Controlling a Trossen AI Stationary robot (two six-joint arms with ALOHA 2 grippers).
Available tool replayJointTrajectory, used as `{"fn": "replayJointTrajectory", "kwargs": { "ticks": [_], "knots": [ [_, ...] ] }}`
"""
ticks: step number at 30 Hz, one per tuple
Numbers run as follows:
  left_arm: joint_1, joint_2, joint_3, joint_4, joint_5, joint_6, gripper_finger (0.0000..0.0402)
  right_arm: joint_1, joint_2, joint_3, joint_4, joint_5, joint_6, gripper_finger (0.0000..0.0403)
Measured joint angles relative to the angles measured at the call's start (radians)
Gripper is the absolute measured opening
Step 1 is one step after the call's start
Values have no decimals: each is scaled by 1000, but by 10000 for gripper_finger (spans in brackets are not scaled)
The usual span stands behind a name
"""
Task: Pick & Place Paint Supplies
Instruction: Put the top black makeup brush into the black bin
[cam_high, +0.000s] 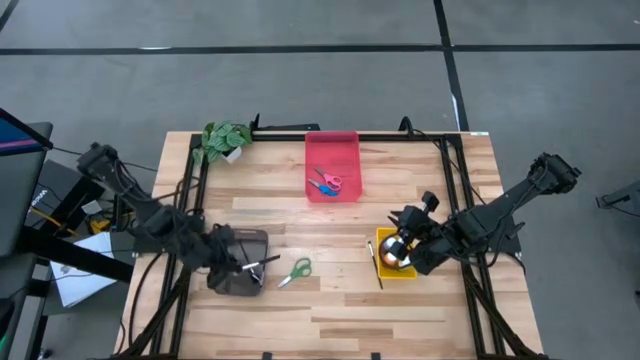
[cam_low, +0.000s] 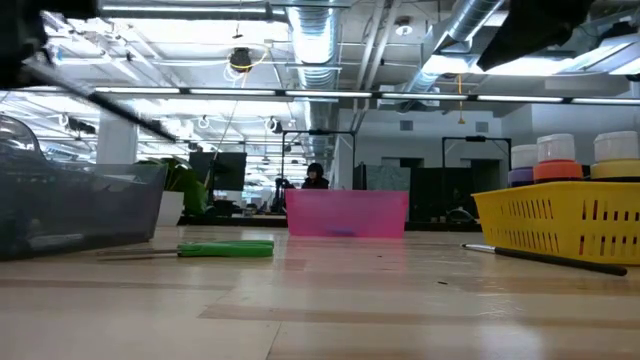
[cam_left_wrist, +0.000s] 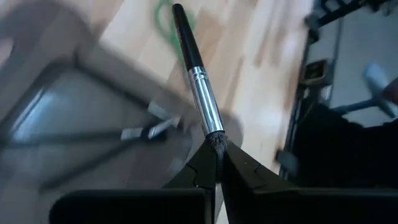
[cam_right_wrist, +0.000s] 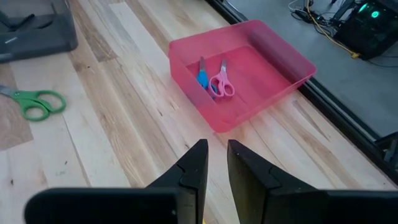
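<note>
A light wooden table (cam_high: 400, 310) stands on grey floor, with an open workshop behind. The left gripper (cam_left_wrist: 217, 152), clamped on a paintbrush (cam_left_wrist: 196, 74), hangs over the grey tray (cam_high: 238, 262). The right gripper (cam_right_wrist: 216, 158) hovers slightly parted above the yellow basket (cam_high: 395, 270); green scissors (cam_high: 296, 271) lie between.

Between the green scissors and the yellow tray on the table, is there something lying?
Mostly bare wood in the high view; only a thin dark brush lies there, right beside the yellow tray, well away from the green scissors.

Two scissors (cam_high: 326, 183) are placed in the tray (cam_high: 348, 141) at twelve o'clock; loose scissors (cam_high: 296, 271) are set centrally — between trays at nine (cam_high: 222, 281) and three (cam_high: 381, 236).
</note>
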Motion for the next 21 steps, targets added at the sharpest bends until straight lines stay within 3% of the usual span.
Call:
{"fn": "replayJointTrajectory", "kwargs": {
  "ticks": [11,15,21],
  "knots": [
    [-141,28,32,-292,-78,-372,0,-6,0,0,0,-4,0,56],
    [-131,42,32,-374,-97,-434,0,-6,0,0,0,-4,0,56],
    [-120,63,32,-371,-98,-435,16,-6,0,0,-1,-4,0,56]
  ]
}}
